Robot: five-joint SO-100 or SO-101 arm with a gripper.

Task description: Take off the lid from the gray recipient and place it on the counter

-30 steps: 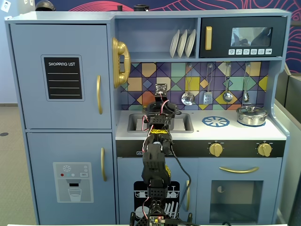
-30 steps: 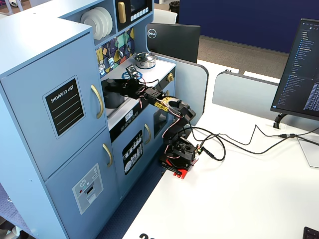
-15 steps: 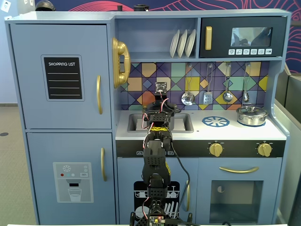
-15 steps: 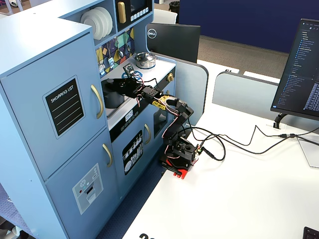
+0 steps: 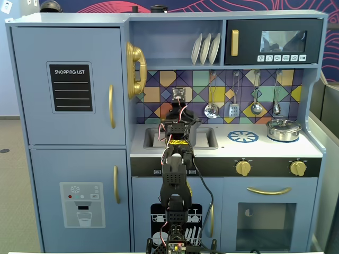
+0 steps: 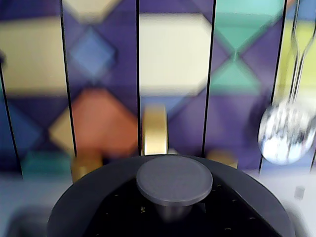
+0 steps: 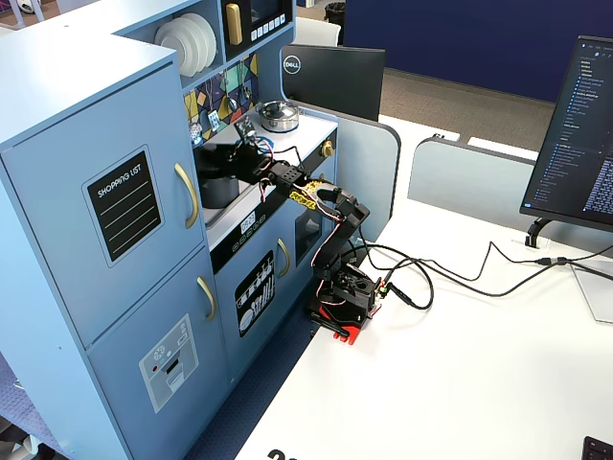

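Matte dark gray lid [image 6: 174, 180], round and knobbed, fills the wrist view; pincer state unclear.

The lid [image 6: 173, 185] looks matt dark-gray plastic, smooth. The steel pot [image 5: 283, 129] is shiny metal (as is the ladle [image 6: 285, 132] at 3 o'clock). The counter [image 5: 265, 148] is smooth, pale, satin.

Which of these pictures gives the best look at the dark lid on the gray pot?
The wrist view: the lid fills the lower frame, its round knob sharp and close. In a fixed view from the front, the arm hides nearly all of it. In a fixed view from the side, it is a small dark shape.
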